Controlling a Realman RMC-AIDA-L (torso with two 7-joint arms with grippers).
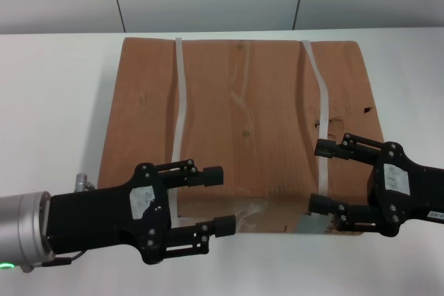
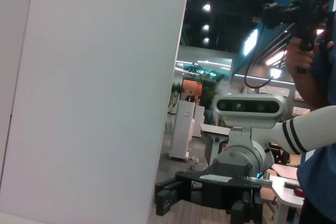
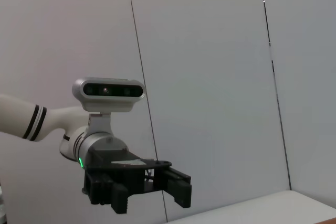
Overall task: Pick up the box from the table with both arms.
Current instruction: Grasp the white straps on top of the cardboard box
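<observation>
Closest to the head camera is the left gripper, hanging over the box's near-left corner with both black fingers spread apart, nothing between them. Its silver arm segment comes in from the left edge with a green light glowing on it.

The right gripper is on the other side, over the near-right part of the box, fingers also spread wide and empty. Can't tell from here if either one actually touches the cardboard.

The box is a big brown cardboard thing lying flat on the white table, top a bit dented, with a small tear near the right side. Two pale straps run across it front to back, one on the left and one on the right.

The wrist cameras mostly just see wall. The right wrist one catches the left gripper farther off, and the left wrist one shows the right gripper with a person standing behind it.
</observation>
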